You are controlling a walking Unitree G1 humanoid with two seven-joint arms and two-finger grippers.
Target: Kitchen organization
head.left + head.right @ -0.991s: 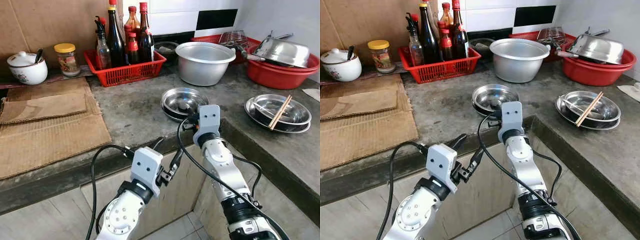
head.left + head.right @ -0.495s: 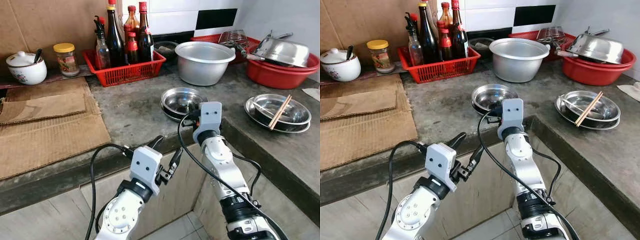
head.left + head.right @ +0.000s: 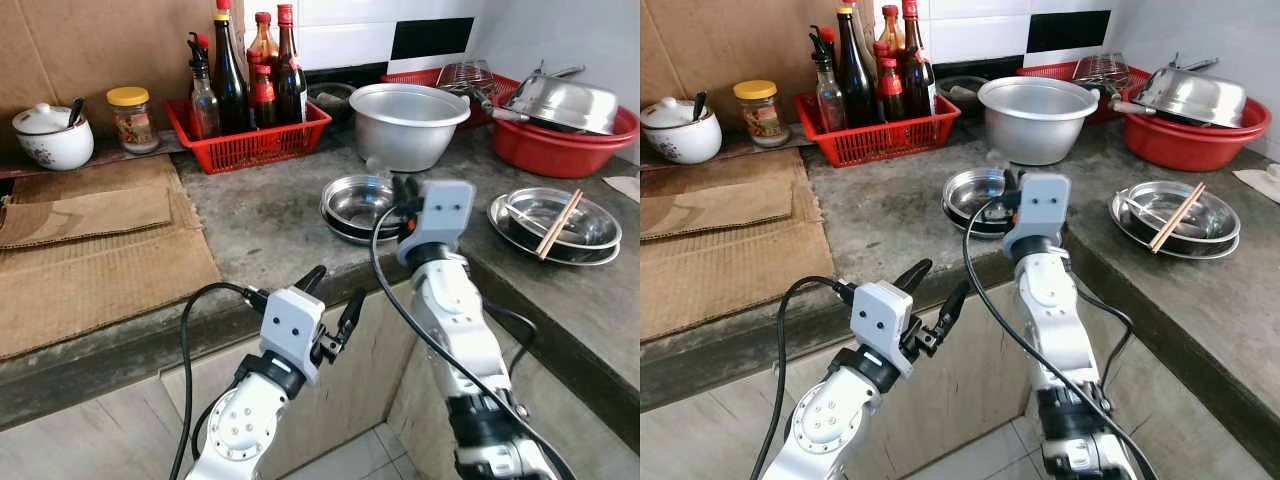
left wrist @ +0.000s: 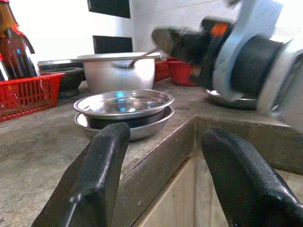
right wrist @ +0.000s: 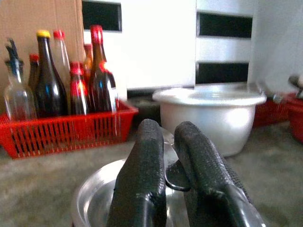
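Nearest, the left gripper (image 3: 333, 302) hovers just above the counter edge (image 3: 150, 345) with its two fingers spread apart and nothing between them; it looks idle, held low and clear so the other arm has room. Just beyond and to the right, the right gripper (image 5: 165, 182) stands over the bowls (image 3: 362, 205), two steel ones nested near the counter's front edge; its fingers are pressed together on a spoon (image 5: 171, 171), pinched by the handle with the bowl end pointing away, a grip that keeps the thin metal from swivelling; judging by its height above the rim, the spoon is being carried out of the bowls, probably toward a tidier place. To the right lie plates (image 3: 555, 230) with chopsticks (image 3: 559, 224) laid across them, likely the next loose utensils to sort. On the left, cardboard (image 3: 95, 250) covers the counter, perhaps to protect it. Farther back, a red basket (image 3: 250, 145) keeps the bottles (image 3: 250, 75) upright together; a jar (image 3: 131, 117) and a lidded pot (image 3: 48, 135) sit at far left; a big pan (image 3: 408, 123) stands behind the bowls, and a red basin (image 3: 562, 145) with a steel pot (image 3: 565, 100) sits far right. The counter is rough grey concrete, turning a corner on the right; white and black tiles line the wall; the floor below is pale tile.
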